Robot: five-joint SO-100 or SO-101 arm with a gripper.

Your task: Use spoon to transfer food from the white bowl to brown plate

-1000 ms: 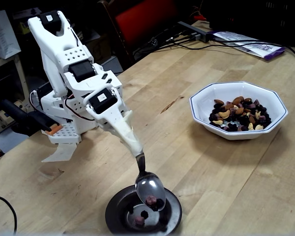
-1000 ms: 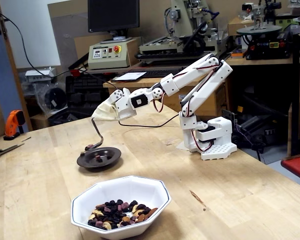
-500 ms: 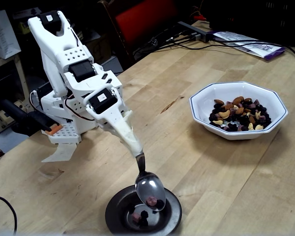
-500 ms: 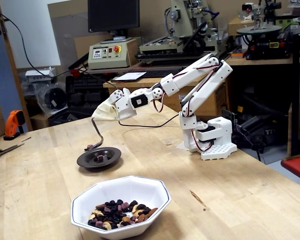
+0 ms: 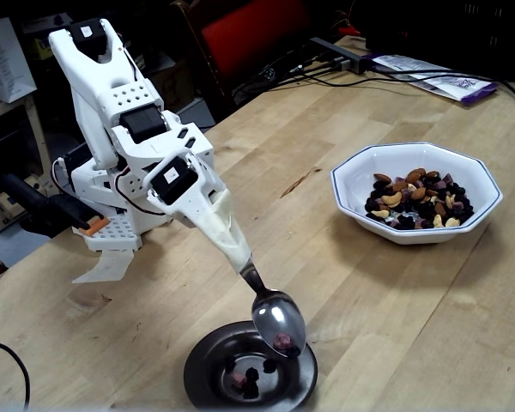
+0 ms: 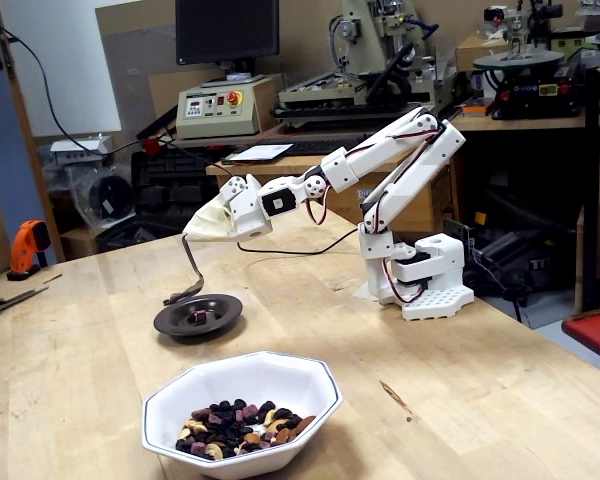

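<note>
A shiny silver spoon (image 5: 279, 319) sticks out of a cream wrap at the tip of the white arm, where my gripper (image 5: 232, 249) holds its handle; the fingers are hidden under the wrap. The spoon bowl hangs over the right part of the brown plate (image 5: 204, 384) with a couple of dark and pinkish bits of food in it. A few more pieces of food (image 5: 245, 378) lie on the plate. The white bowl (image 5: 352, 172) stands to the right with a heap of nuts and dried fruit (image 5: 421, 202). In the other fixed view the spoon (image 6: 188, 285) hovers above the plate (image 6: 220, 318), behind the white bowl (image 6: 280, 375).
The arm's base (image 5: 112, 223) stands at the table's left edge in a fixed view. Cables and papers (image 5: 438, 81) lie at the far right corner. A workbench with machines (image 6: 380, 60) stands behind the table, and an orange tool (image 6: 25, 248) sits at the left.
The spoon has swung a little to the right over the plate's right side. Some pieces have fallen from it onto the plate.
</note>
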